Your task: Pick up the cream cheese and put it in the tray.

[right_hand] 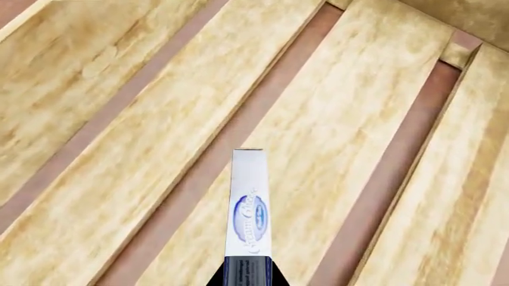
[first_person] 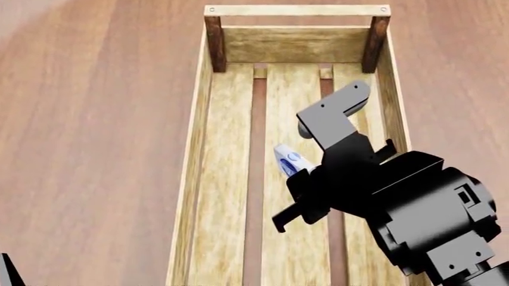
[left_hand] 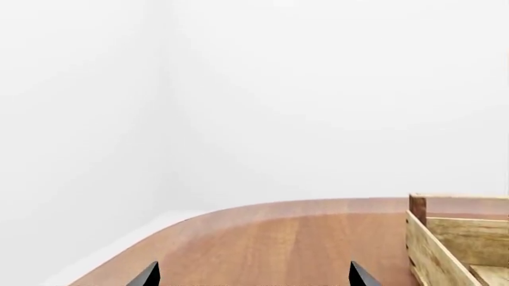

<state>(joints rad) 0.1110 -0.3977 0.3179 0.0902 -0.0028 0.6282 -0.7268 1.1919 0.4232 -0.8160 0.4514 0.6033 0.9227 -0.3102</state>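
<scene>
The cream cheese [first_person: 289, 159], a small flat white box with a dark blue oval logo, is held edge-on in my right gripper [first_person: 296, 173] above the slatted floor of the tray [first_person: 230, 149]. In the right wrist view the cream cheese [right_hand: 249, 208] sticks out from between the dark fingers, over the tray's light boards [right_hand: 119, 119]. My right gripper [right_hand: 248, 280] is shut on it. My left gripper [left_hand: 254, 281] is open and empty, low over the wooden table, with the tray's corner [left_hand: 445, 238] beside it.
The tray is a long crate of light slats with dark brown corner posts [first_person: 214, 42] and gaps between its floor boards. It stands on a reddish-brown wooden table [first_person: 95, 119] with a rounded edge [left_hand: 238, 208]. White walls lie beyond.
</scene>
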